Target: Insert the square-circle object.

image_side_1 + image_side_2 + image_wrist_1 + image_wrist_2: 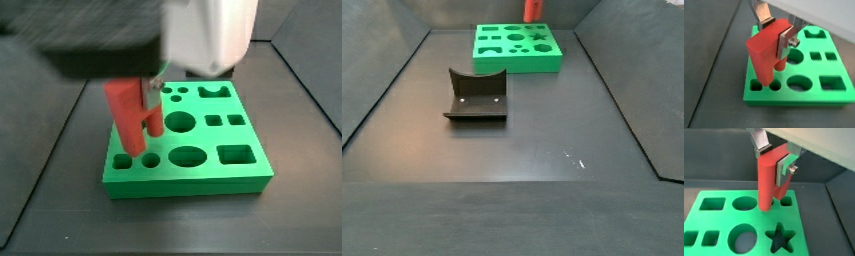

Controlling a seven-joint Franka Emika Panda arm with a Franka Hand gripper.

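The square-circle object (pixel 765 52) is a red piece with two parallel prongs. My gripper (pixel 776 32) is shut on its top and holds it upright, which also shows in a wrist view (pixel 774 159). The piece hangs over the near corner of the green slab (pixel 834 96) with shaped holes. Its prong tips are still in the air near a small square hole (pixel 756 86) and a small round hole (pixel 775 86). In a side view the red piece (pixel 130 118) hangs in the air above the slab (pixel 187 182). The tips are not yet inside.
The slab carries other holes, among them a star (pixel 779 239), an oval (pixel 742 236) and squares (pixel 833 82). The dark fixture (pixel 476 97) stands on the floor nearer the camera than the slab (pixel 519 60). Dark walls ring the floor.
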